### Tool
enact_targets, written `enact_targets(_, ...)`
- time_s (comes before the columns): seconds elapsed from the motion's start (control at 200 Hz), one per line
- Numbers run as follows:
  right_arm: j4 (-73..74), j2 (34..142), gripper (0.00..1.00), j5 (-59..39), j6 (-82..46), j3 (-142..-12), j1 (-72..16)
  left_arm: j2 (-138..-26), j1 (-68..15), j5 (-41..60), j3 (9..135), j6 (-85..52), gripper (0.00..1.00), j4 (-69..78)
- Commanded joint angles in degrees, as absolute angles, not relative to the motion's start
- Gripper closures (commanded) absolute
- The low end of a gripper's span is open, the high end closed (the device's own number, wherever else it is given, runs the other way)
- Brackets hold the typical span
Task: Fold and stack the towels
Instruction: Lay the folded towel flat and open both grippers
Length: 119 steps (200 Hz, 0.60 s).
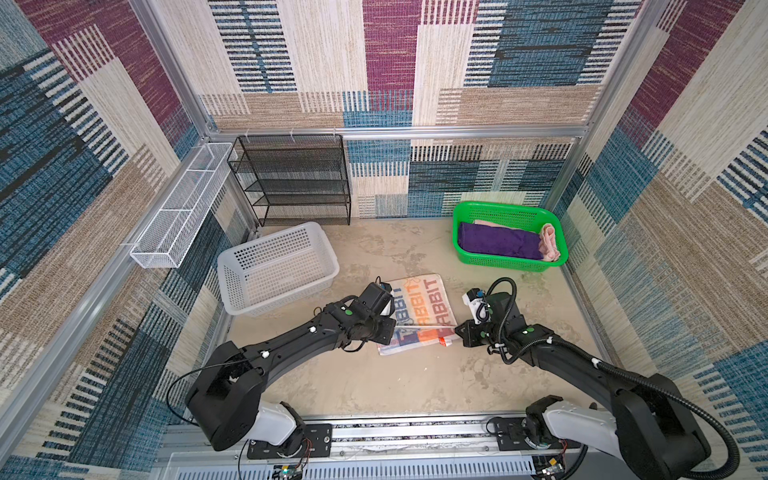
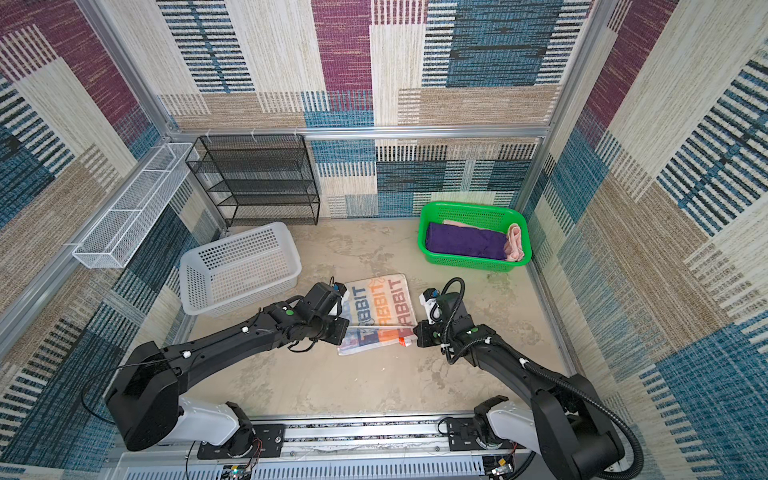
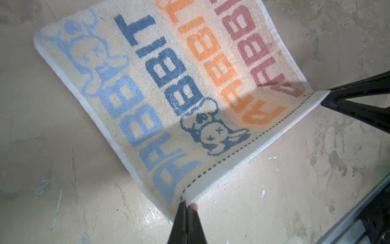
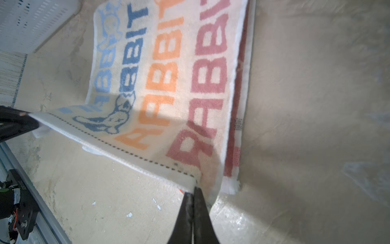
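- Pinched between the left jaws, fully closed: one near corner of the RABBIT towel (image 3: 168,84), at the white hem beside the dotted stitch line.
- Pinched the same way between the right jaws, closed tight: the other near corner of that towel (image 4: 168,88).
- Near hem raised off the bench (image 1: 415,386) and drawn taut between the two grips.
- Far part of the towel (image 1: 419,303) (image 2: 384,305) flat on the bench, lettering up, in both top views.
- A lower layer of the same cloth under the raised edge, resting on the bench and showing nearer the robot than the taut hem.
- Placed mid-bench, between the white basket (image 1: 276,266) on the left and the green basket (image 1: 509,209) farther back on the right.
- Inside the green basket: purple towel (image 1: 498,243) lying folded, pink towel (image 1: 549,243) bunched at its right end, touching it.
- Black mesh shelf (image 1: 299,178) and white wire rack (image 1: 183,208) at the back-left walls, well apart from the towels.
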State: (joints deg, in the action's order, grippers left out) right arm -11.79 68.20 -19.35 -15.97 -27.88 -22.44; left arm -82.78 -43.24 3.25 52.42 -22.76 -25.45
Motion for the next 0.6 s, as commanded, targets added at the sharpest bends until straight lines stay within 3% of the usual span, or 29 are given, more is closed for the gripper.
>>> enact_targets(0.0, -9.45, 69.88, 1.00, -20.51, -17.17, -27.39, -22.69, -83.70, -43.49, 4.83, 51.63, -23.79, 1.00, -22.79)
enact_targets(0.145, -9.51, 71.72, 1.00, -21.30, -17.40, -27.12, -22.95, -85.34, -44.60, 5.19, 50.70, -22.94, 1.00, -22.94)
enact_targets(0.205, -9.64, 71.73, 0.94, -21.88, -17.62, -27.32, -23.15, -85.69, -44.82, 5.25, 50.27, -22.72, 0.96, -23.34)
enact_targets(0.321, -10.99, 70.38, 0.73, -21.60, -17.69, -27.98, -23.14, -84.82, -45.33, 4.77, 49.37, -22.41, 0.72, -23.72)
enact_targets(0.371, -11.87, 69.40, 0.63, -21.05, -17.80, -28.34, -23.16, -83.89, -45.52, 4.40, 48.99, -22.13, 0.49, -23.75)
enact_targets(0.411, -12.74, 68.40, 0.54, -20.15, -17.97, -29.02, -23.14, -83.04, -45.54, 4.24, 48.96, -21.70, 0.38, -23.94)
enact_targets(0.591, -14.24, 65.39, 0.36, -15.91, -18.34, -32.45, -23.12, -79.30, -45.70, 0.97, 49.35, -20.57, 0.16, -25.86)
